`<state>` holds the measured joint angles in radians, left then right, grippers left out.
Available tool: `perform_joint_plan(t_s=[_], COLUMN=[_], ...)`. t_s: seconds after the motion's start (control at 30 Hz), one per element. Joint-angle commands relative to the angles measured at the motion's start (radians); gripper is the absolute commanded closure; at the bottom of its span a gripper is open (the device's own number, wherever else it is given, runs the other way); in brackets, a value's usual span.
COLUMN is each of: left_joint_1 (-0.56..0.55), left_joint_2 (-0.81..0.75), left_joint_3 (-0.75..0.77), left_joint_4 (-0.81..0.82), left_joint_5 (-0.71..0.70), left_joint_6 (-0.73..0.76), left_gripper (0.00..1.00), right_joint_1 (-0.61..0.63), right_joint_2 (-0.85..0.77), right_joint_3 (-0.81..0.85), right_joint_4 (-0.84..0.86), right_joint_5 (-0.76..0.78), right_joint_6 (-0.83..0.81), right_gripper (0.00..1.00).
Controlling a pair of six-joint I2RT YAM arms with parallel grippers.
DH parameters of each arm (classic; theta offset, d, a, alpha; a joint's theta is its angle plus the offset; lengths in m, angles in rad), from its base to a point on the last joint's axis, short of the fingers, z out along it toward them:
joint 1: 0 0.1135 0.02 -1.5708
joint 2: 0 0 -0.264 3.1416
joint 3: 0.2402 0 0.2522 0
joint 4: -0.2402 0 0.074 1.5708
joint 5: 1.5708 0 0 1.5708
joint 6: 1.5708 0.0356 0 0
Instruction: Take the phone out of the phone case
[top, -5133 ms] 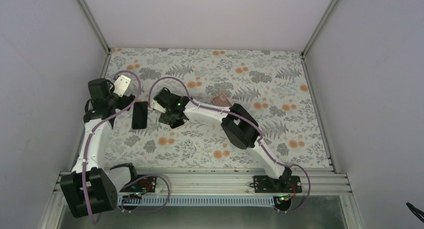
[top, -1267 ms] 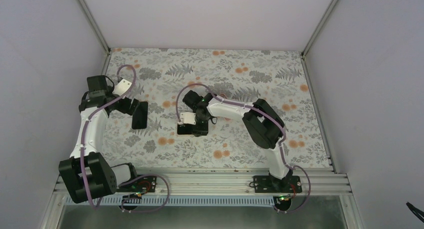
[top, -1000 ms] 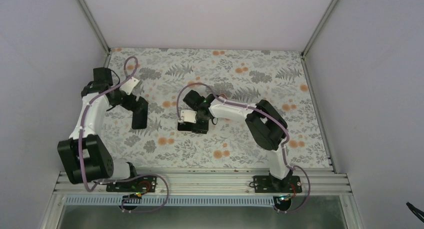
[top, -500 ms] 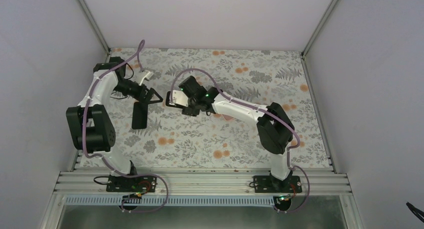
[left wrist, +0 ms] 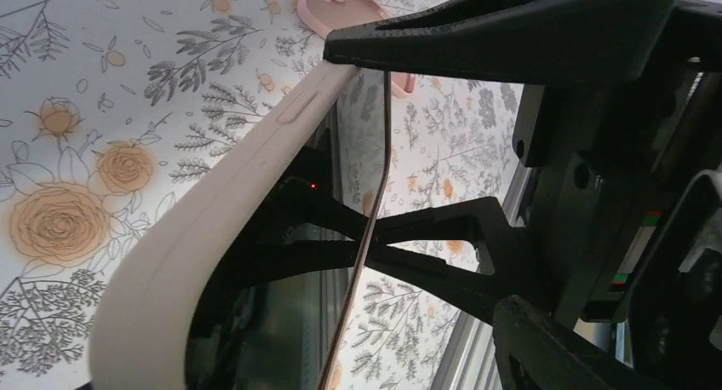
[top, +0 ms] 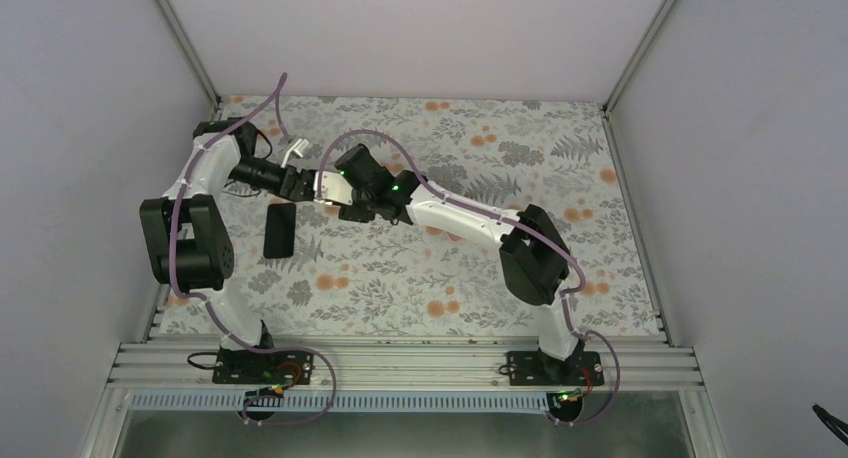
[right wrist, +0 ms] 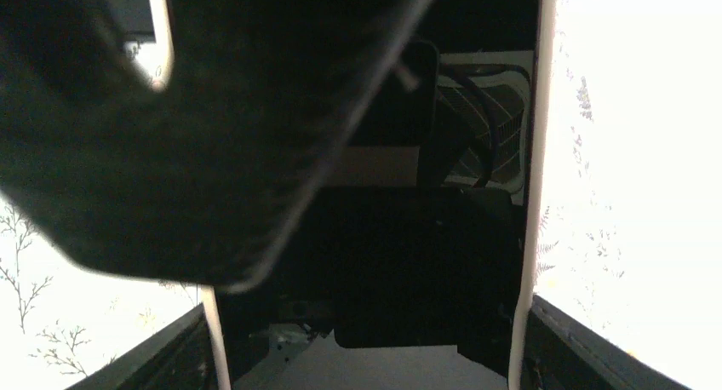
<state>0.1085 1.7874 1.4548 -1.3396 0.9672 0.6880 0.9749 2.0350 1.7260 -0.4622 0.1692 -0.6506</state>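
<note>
Floral tabletop (top: 450, 288) underneath, black slab (top: 280, 230) laid flat on it. Above it, phone case (top: 328, 187) is pinched across its width by right gripper (top: 340, 193) jaws. The phone (left wrist: 289, 262) is judged not yet out. Left gripper (top: 303, 184) jaws are set about the case end; whether they grip cannot be told.

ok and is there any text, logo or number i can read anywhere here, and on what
None can be read in any view.
Cream case: no print showing.
Pink case: no print showing.
Coloured label at the right edge of the left wrist view: too blurred to read.
</note>
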Motion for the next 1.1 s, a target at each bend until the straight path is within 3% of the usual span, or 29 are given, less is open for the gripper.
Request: perform_joint_plan(t_s=[0.0,0.13,0.37,0.47,0.6,0.8,1.07], left_joint_1=[-0.001,-0.001,-0.001,-0.001,-0.001,-0.006,-0.061], left_joint_2=[-0.009,-0.019,-0.008,-0.008,-0.041,-0.192,-0.416], left_joint_3=[0.008,-0.018,-0.025,-0.017,-0.013,-0.04,-0.096], left_joint_4=[-0.018,-0.018,-0.018,-0.018,-0.019,-0.019,-0.018], left_joint_5=[0.077,0.086,0.111,0.118,0.081,-0.106,-0.22], left_joint_6=[0.022,0.041,0.067,0.091,0.142,0.316,0.418], left_gripper=[0.31,0.59,0.87,0.97,0.98,0.98,0.98], right_joint_1=[0.012,0.012,0.012,0.012,-0.02,-0.119,-0.199], right_joint_2=[0.018,0.025,0.02,0.013,0.021,0.006,0.025], right_joint_3=[0.051,0.058,0.072,0.072,0.125,0.168,0.214], right_joint_4=[0.062,0.069,0.035,-0.02,-0.223,-0.522,-0.648], right_joint_5=[0.009,0.007,-0.028,-0.067,-0.217,-0.516,-0.704], right_joint_6=[0.003,0.007,0.012,0.02,0.035,-0.021,-0.042], right_gripper=[0.37,0.36,0.32,0.02,0.0,0.0,0.0])
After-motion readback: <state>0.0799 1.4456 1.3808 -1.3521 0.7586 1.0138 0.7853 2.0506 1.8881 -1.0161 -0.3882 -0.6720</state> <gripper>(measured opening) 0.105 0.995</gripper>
